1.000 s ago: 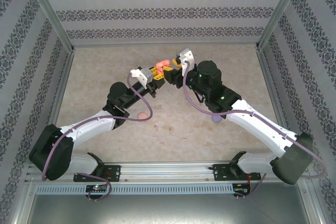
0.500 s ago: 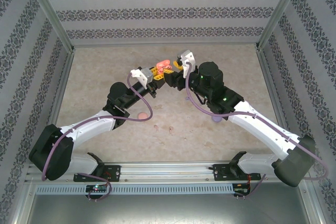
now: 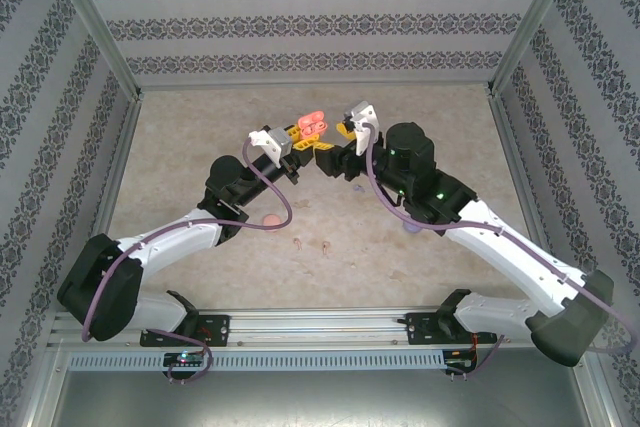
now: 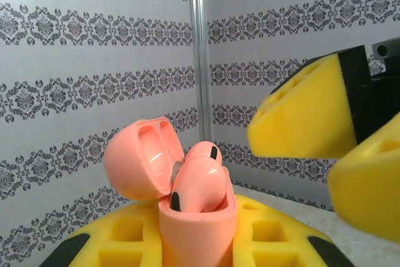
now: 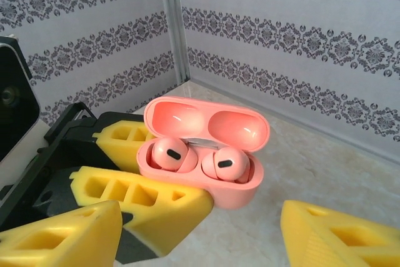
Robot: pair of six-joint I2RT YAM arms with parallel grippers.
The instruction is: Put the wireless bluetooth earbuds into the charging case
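1. While both arms are reaching toward the far middle of the table (image 3: 180,167), two pale pink earbuds (image 3: 297,242) are lying nearest the bases, side by side but apart.
2. One pink case (image 3: 270,219) is sitting just left of them and slightly farther. One purple object (image 3: 410,229) is peeking out beside the right arm, too small to identify.
3. Farther on, the right gripper (image 5: 200,242) is hanging wide open and empty. It is sitting farther right of the case than a second ago.
4. The left gripper (image 4: 197,217) is clamping one coral charging case (image 5: 206,182) by its base, its lid standing open, in about the same spot as a second ago.
5. Two coral-red earbuds (image 5: 170,153) are sitting in its wells.
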